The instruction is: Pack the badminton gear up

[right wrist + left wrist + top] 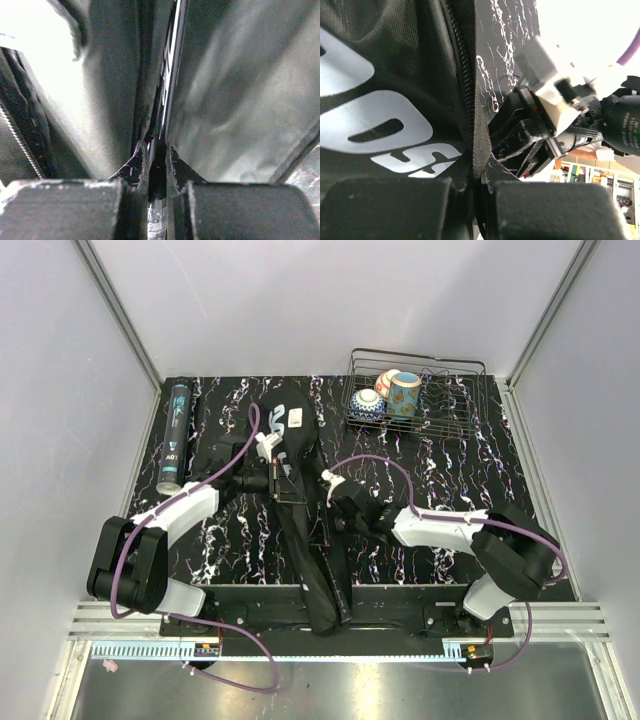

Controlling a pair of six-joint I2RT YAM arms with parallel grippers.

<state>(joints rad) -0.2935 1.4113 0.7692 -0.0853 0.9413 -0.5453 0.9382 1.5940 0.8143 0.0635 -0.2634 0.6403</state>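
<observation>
Right now the bag is partly lifted off the desk, btwn both hands. On one side the left hand is clenched on its zip edge. The right hand is pinched nearly closed on a thin fold at its tips. Prob. light, floppy, slick nylon, so it sags if lifted at one pt. Best hold: the stiffer zip tape/webbing, w/ both hands.

Black-and-white arms, purple cables

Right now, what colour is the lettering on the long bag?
White lettering on the black bag, clearest in the left wrist view.
</observation>
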